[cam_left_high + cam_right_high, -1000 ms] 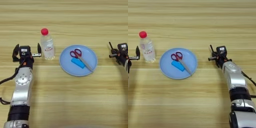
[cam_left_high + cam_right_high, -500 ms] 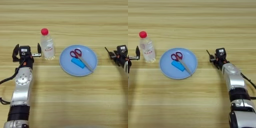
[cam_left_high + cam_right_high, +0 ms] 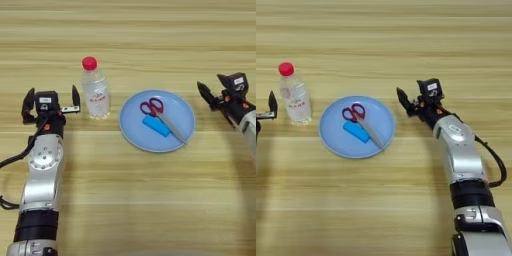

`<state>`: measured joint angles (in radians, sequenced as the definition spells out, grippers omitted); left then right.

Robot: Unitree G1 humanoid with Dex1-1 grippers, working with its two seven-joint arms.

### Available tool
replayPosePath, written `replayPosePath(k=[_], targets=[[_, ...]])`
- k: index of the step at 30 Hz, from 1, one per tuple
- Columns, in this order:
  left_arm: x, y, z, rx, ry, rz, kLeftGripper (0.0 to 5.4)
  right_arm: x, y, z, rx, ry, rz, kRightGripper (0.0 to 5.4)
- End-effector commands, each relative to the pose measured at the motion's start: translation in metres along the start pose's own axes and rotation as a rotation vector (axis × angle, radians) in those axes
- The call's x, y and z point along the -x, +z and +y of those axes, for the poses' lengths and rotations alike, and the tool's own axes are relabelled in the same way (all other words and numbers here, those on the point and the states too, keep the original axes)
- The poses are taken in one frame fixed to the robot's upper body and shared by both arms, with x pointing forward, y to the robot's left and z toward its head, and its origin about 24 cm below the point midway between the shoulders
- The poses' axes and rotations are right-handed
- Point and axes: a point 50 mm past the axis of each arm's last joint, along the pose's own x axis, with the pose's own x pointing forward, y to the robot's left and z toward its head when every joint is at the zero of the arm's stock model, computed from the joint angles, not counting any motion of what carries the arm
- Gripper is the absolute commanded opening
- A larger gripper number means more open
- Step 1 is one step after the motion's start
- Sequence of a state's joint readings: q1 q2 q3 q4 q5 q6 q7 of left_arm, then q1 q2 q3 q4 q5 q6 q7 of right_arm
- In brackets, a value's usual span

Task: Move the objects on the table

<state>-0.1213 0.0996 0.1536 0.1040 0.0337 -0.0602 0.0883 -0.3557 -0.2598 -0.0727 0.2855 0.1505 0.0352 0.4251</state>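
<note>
While the right gripper (image 3: 408,106) nears the blue plate (image 3: 336,142) from three o'clock — fingers partly spread — scissors (image 3: 358,120) and block (image 3: 356,132) lie inside; next, likely a descent. Left gripper (image 3: 50,100), spread, idles at the bottle's (image 3: 95,90) nine o'clock.

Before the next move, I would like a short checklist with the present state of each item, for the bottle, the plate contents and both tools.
1. Water bottle stands upright on the table, cap on: ok.
2. Left tool open, beside the bottle and not touching it: ok.
3. Scissors and blue block lie inside the blue plate: ok.
4. Right tool apart from the plate rim, holding nothing: ok.
5. Right tool fingers open or shut: partly open; whether still moving, cannot tell.
6. Thin black stick located: not ok, none is visible in either view.
</note>
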Motion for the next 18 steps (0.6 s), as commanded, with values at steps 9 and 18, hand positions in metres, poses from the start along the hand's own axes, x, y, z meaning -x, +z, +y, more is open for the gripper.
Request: replayPosePath(k=[9,18], targets=[[-0.003,0.001,0.005,-0.015,0.019,-0.012,5.4,-0.003,0.017,0.06,0.055,0.327,-0.053,5.08],[-0.003,0.0,0.004,-0.014,0.022,-0.01,5.4,-0.037,0.03,0.109,0.133,0.578,-0.055,5.37]])
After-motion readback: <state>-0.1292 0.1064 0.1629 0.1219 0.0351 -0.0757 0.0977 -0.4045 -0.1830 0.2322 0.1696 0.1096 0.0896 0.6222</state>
